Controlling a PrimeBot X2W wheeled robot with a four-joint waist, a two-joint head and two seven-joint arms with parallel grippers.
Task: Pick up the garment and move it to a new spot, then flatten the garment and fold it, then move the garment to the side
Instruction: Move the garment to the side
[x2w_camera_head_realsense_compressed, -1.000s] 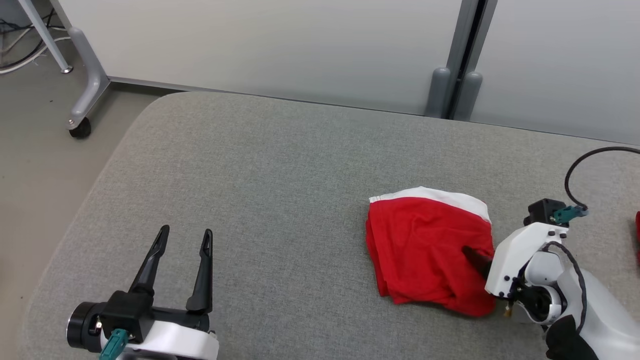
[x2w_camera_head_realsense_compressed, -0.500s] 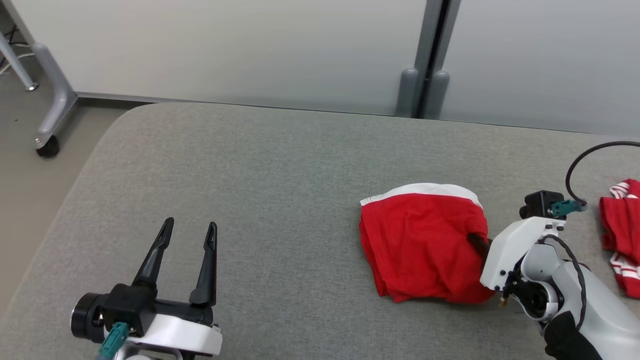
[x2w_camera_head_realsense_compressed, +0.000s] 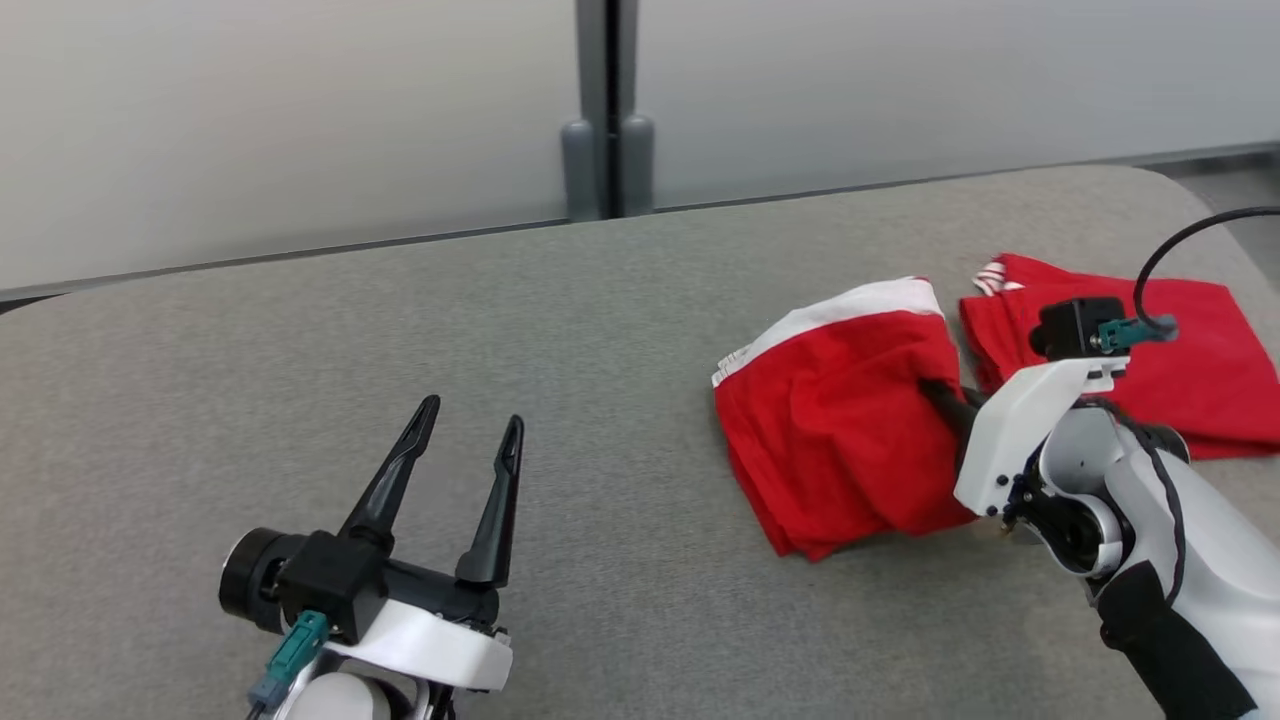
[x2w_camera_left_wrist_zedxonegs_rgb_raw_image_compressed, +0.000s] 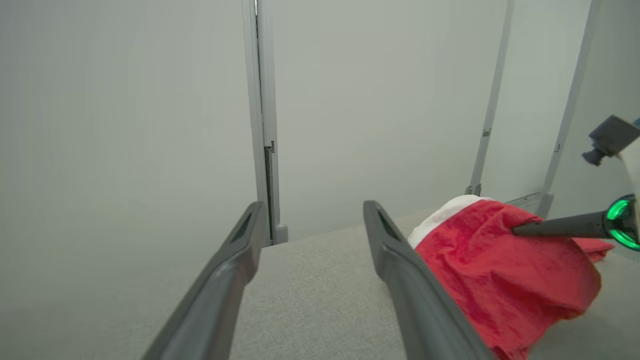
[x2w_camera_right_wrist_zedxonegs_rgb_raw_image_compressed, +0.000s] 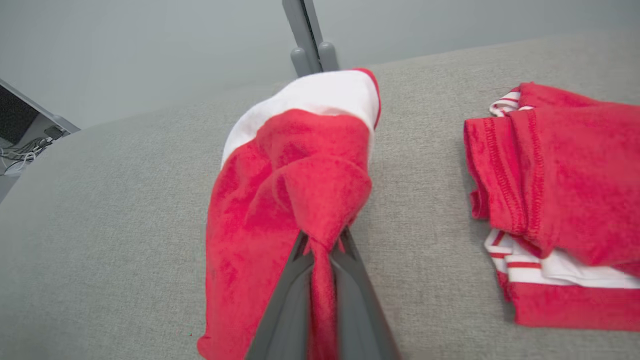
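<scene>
Left side: I find the left gripper (x2w_camera_head_realsense_compressed: 473, 412) at the near left, over the grey padded table (x2w_camera_head_realsense_compressed: 600, 330). Its two dark fingers (x2w_camera_left_wrist_zedxonegs_rgb_raw_image_compressed: 400, 270) are spread wide with nothing between them, and they point toward the far wall panels (x2w_camera_head_realsense_compressed: 300, 120). It touches no cloth and stands well apart from the work.

Centre: the table's fabric surface runs to a rounded far edge. Behind that edge a grey post (x2w_camera_head_realsense_compressed: 598, 100) stands at the joint between two panels.

Right of centre: the garment (x2w_camera_head_realsense_compressed: 830, 420), red with a white band along its far edge, is being lifted by the right gripper in loose folds. Its right edge is drawn up into a peak, while the left and near parts appear to rest on the surface. From the left wrist view, the cloth rises toward the point where it is held.

Right side: the right gripper (x2w_camera_right_wrist_zedxonegs_rgb_raw_image_compressed: 322, 242) reaches in from the near right. Its fingers (x2w_camera_right_wrist_zedxonegs_rgb_raw_image_compressed: 360, 300) are pressed together on a gathered ridge of the red cloth, and a strip of that cloth runs down between them. The grip is on the garment's right edge.

Far right: a second red garment (x2w_camera_head_realsense_compressed: 1210, 360) with red-and-white striped trim lies folded flat on the table. It is just beside the held one, separated from it by a narrow strip of bare surface.
</scene>
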